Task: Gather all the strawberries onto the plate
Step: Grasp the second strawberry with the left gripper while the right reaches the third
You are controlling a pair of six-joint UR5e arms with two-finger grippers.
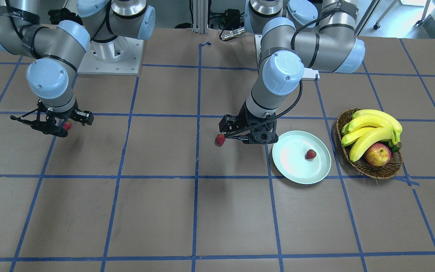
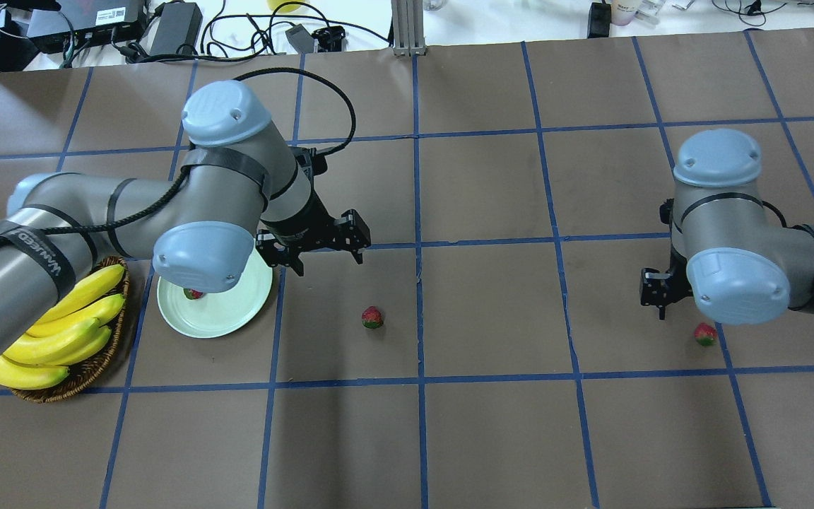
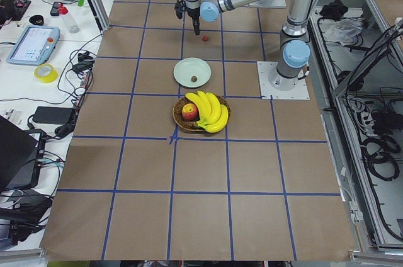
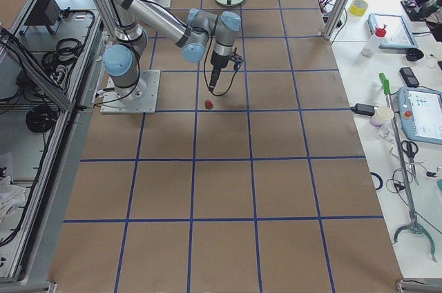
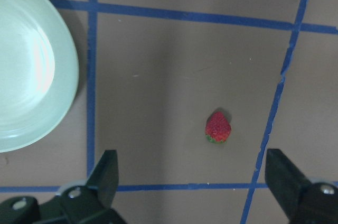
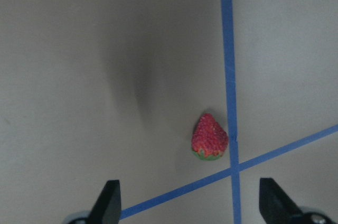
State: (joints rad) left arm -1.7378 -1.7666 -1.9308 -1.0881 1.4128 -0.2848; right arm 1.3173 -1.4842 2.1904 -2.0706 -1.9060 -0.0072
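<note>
Fruit sits in four spots. Leftmost, the basket (image 2: 85, 376) of bananas is no part of the job. Next comes the plate (image 2: 232, 316), just beside the left pincer (image 5: 190, 158), off to one side of it. It already holds the plated strawberry (image 1: 310, 154). That closeness is probably why this pincer works here: its carry would be short. Its fingers are spread wide and grip nothing. They hover above the table with the middle strawberry (image 5: 218, 127) below and just ahead, slightly off-centre, seemingly lined up for a pick.

Well apart to the right, the right pincer (image 6: 188, 187) hangs equally wide and empty. The far strawberry (image 6: 210, 137) lies ahead of its fingers, just beside a tape crossing.

Each strawberry is small, red, pitted and cone-shaped. The two on the table lie on their sides, green caps toward the pincers.
</note>
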